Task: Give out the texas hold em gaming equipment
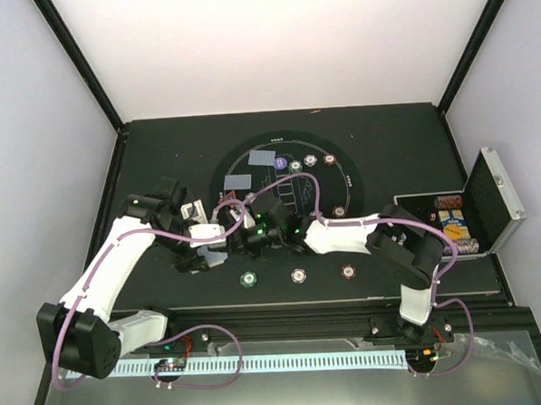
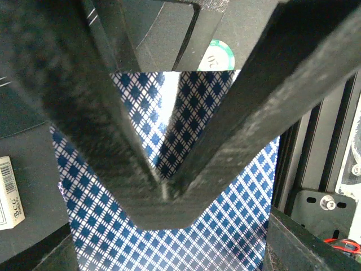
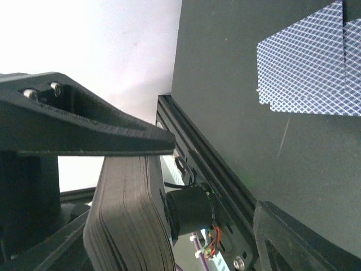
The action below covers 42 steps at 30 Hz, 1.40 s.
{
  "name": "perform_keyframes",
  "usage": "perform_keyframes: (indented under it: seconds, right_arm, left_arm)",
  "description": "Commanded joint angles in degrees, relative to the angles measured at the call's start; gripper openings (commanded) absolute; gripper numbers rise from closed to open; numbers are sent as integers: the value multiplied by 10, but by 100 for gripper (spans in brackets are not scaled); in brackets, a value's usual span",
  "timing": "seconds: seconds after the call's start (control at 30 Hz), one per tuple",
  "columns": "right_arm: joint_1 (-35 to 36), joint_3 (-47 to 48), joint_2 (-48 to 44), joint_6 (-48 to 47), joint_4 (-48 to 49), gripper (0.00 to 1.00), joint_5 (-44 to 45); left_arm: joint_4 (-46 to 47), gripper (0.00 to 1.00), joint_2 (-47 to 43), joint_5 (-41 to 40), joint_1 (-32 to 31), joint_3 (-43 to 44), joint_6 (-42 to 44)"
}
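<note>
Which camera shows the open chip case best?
The top external view: the case lies open at the table's right edge, chips visible inside. Neither wrist view shows it.

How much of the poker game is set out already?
About halfway, I'd guess. Done: face-down cards lie on the round mat, and three chips sit in a row near the front edge. In hand: the left pincer is shut on blue-patterned cards. Left: spare chips wait in the open case.
</note>
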Motion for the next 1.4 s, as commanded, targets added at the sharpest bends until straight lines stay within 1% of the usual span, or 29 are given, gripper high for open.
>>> perform_keyframes:
  seconds: [0.0, 0.23, 0.43, 0.6, 0.83, 0.97, 1.03, 1.2, 1.23, 1.37]
  right_arm:
    - [3, 20, 22, 14, 15, 69, -4]
    - [-11, 9, 34, 11, 17, 65, -5]
    - [-27, -16, 4, -28, -23, 59, 4]
    - [-27, -26, -13, -41, -33, 53, 7]
    - [-28, -40, -41, -42, -29, 51, 9]
    - [-30, -39, -63, -38, -29, 46, 9]
    - [-32, -47, -66, -24, -8, 42, 1]
    - [-35, -62, -80, -15, 6, 26, 3]
    - [-34, -64, -82, -14, 7, 25, 3]
    - [-34, -68, -92, -9, 17, 25, 1]
  left_arm:
    - [-16, 2, -6, 3, -2, 23, -1]
    - [-19, 2, -8, -2, -2, 23, -2]
    - [-17, 1, -13, -10, -1, 24, -5]
    - [-14, 1, -11, -10, -2, 22, -7]
    - [-10, 2, -11, -13, -2, 18, -7]
    - [-3, 2, -9, -14, -2, 12, -9]
    - [1, 2, -8, -15, -2, 8, -9]
    - [4, 2, -6, -17, -2, 4, -11]
    - [5, 2, -7, -17, -2, 3, -10]
    - [5, 1, -6, -20, -2, 2, -9]
